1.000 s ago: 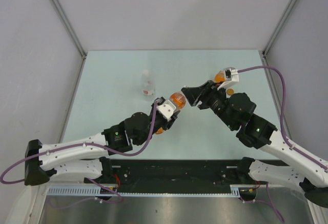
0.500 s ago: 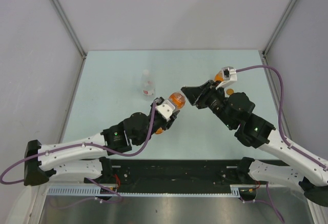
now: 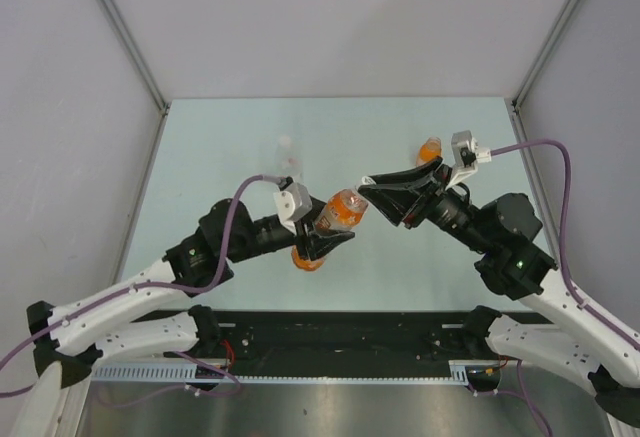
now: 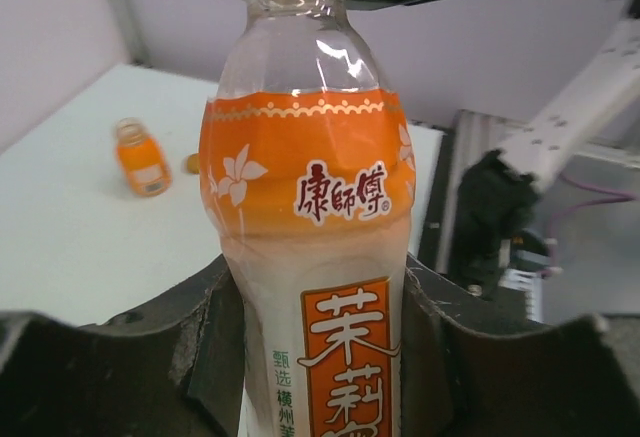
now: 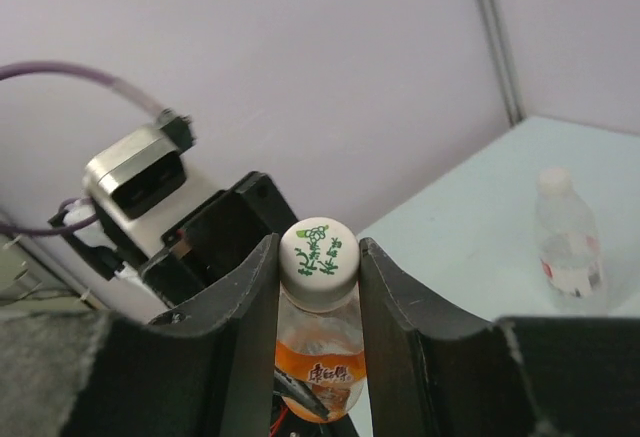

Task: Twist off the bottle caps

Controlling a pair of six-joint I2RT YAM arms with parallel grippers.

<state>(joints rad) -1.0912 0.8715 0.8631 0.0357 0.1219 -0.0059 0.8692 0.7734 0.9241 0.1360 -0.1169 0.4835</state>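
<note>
Top: my left gripper (image 3: 324,234) holds the orange-drink bottle (image 3: 342,211) aloft, neck tilted toward my right gripper (image 3: 368,195). The squat orange bottle (image 3: 428,147) sits behind, no obstruction.
Left wrist: jaws tight across the bottle's lower half; the body must not spin.
Right wrist: closed squarely on the white cap (image 5: 318,260); rotate about the bottle axis. The clear bottle (image 5: 568,242) is well apart.

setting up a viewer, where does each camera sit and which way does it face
top: above and behind, looking down at the table; left arm and right arm show
left wrist: behind the left gripper, facing the bottle it grips; its fingers show
right wrist: behind the right gripper, facing that bottle's white cap; its fingers show
shared: the bottle
</note>
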